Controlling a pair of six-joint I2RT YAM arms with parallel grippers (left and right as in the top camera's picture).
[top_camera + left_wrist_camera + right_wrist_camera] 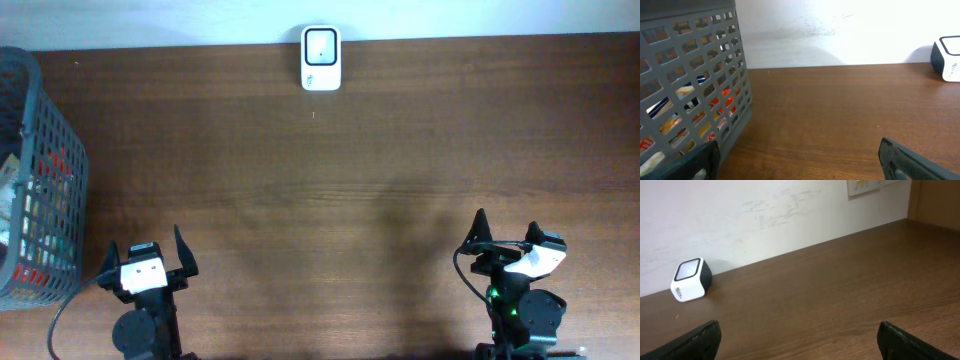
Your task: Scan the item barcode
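**Desk:** Where do the claws stand?

**Photographer:** Both wait at the near edge of the wooden tabletop (pixel 320 170). The left claw (pixel 146 248) and the right claw (pixel 507 232) are each spread wide, with nothing between the fingers.

**Desk:** And the item to scan?

**Photographer:** It is not out yet. It lies among the packets (pixel 722 100) in the grey mesh basket (pixel 60 130), just ahead and to the left of the left claw. The white scanner (pixel 321 58) sits far ahead by the wall, to that claw's right and the right claw's left.

**Desk:** How will it handle?

**Photographer:** Through the lattice I see orange, white and blue printed wrappers — probably light, soft, slick film that crumples. I would pinch it gently across a flat edge or seam. I cannot tell where the barcode sits. The basket looks like rigid plastic, the scanner is a smooth rounded block with a glossy window, and the tabletop is matt and grained.
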